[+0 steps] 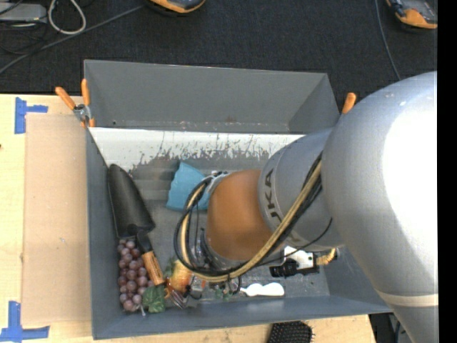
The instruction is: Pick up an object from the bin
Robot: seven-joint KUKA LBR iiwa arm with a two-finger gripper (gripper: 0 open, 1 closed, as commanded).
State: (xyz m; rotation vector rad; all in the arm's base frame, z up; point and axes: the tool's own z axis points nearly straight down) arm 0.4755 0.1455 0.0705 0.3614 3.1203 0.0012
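Hanging low over the bin's [214,106] near middle, the gripper [208,263] sits under its orange cover [232,216]; its grip cannot be told. Beside it lie one colourful clutter [182,284], one white piece [263,289], one grape bunch [130,274], one black trowel [127,200] and one blue cloth [186,184].

The letters "KA" show on the grey arm [300,184].
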